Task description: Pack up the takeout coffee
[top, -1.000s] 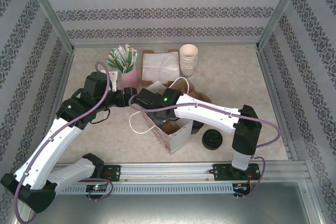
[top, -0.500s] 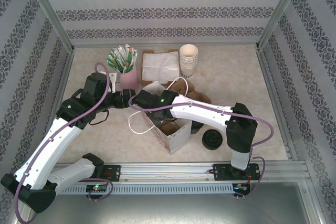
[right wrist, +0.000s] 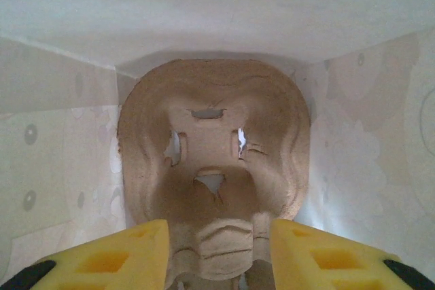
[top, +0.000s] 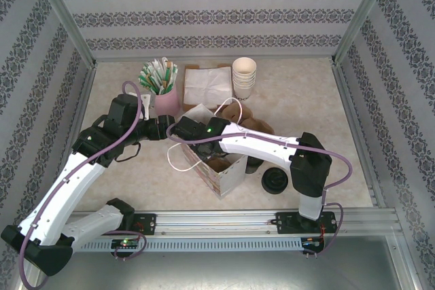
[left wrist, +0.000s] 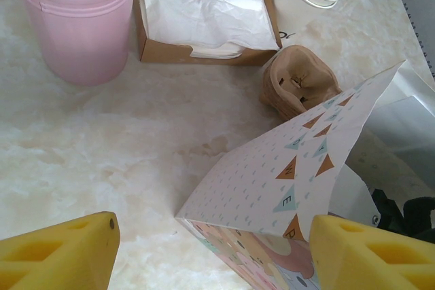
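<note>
A patterned paper bag stands open at the table's middle, with its flap seen from the left wrist. My right gripper reaches down inside it. Its yellow fingers stand slightly apart on either side of the near end of a brown pulp cup carrier that lies against the bag's inner wall. My left gripper is open wide at the bag's left edge, its jaws straddling the flap's corner. The takeout coffee is partly hidden.
A pink cup of green sticks, a napkin box and a stack of lidless cream cups line the back. Another brown carrier lies behind the bag. A black round lid sits right of the bag.
The right arm's elbow has shifted a little left while its wrist stays in the bag. The left arm has hardly moved.
</note>
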